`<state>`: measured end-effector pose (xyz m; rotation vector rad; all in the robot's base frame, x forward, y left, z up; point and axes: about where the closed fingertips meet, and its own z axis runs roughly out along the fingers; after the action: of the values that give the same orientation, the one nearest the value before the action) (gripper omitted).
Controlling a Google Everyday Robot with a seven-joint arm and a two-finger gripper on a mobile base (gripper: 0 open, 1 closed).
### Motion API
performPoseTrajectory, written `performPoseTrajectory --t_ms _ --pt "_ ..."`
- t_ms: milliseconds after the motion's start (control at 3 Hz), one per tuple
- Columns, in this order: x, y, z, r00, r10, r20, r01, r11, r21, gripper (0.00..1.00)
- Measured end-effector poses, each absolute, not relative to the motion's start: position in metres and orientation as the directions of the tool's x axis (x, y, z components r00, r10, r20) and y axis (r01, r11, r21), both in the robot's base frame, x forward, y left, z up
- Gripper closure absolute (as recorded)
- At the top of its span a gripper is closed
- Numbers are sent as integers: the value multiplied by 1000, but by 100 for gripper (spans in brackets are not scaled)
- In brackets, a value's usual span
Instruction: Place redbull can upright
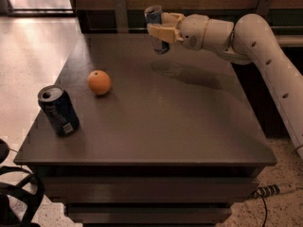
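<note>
The redbull can [155, 18], slim, blue and silver, is held roughly upright in the air above the far middle of the dark table [156, 122]. My gripper [160, 30] is shut on the can, its tan fingers [163, 33] wrapped around the can's middle. The white arm reaches in from the right. The can's lower end hangs a little above the tabletop, and its shadow falls on the table just to the right.
An orange [99, 82] lies on the table at left centre. A wider dark navy can with a white label [58, 110] stands upright near the front left corner. A wooden wall and rail run behind the table's far edge.
</note>
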<state>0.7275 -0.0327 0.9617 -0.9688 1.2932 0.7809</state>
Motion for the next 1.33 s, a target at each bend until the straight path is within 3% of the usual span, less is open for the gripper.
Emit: performPoseTrajectory --t_ms 667,1333 --pt "723 -44 928 13 -67 -998 -889 455 -42 100" --pt "737 -39 920 58 15 -998 -898 437 -46 100"
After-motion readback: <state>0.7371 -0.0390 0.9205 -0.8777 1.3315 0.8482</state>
